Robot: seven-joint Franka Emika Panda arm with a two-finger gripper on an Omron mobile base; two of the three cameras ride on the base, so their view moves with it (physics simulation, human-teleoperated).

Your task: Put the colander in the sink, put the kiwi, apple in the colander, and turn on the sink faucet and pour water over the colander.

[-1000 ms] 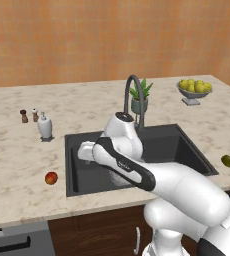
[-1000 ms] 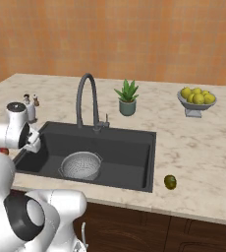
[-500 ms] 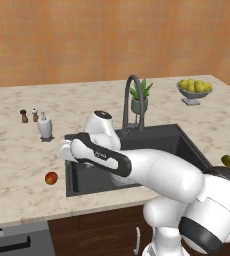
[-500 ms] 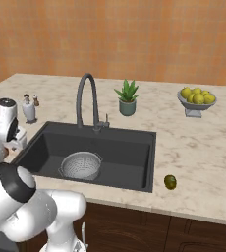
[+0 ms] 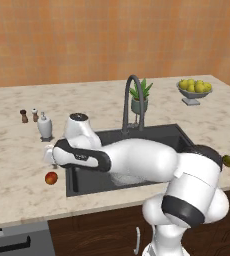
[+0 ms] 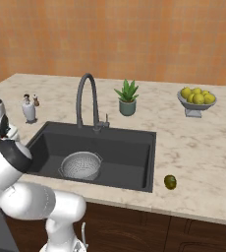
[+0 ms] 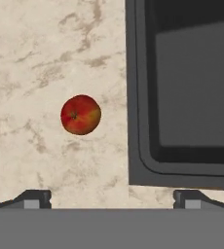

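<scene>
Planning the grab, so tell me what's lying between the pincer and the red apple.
Nothing: in the hand view, bare marble counter separates the open pincer from the small round red apple.

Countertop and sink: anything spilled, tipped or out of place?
Nothing stands out. The colander sits upright in the sink, the apple and kiwi lie whole on the counter, and no water runs from the faucet.
</scene>
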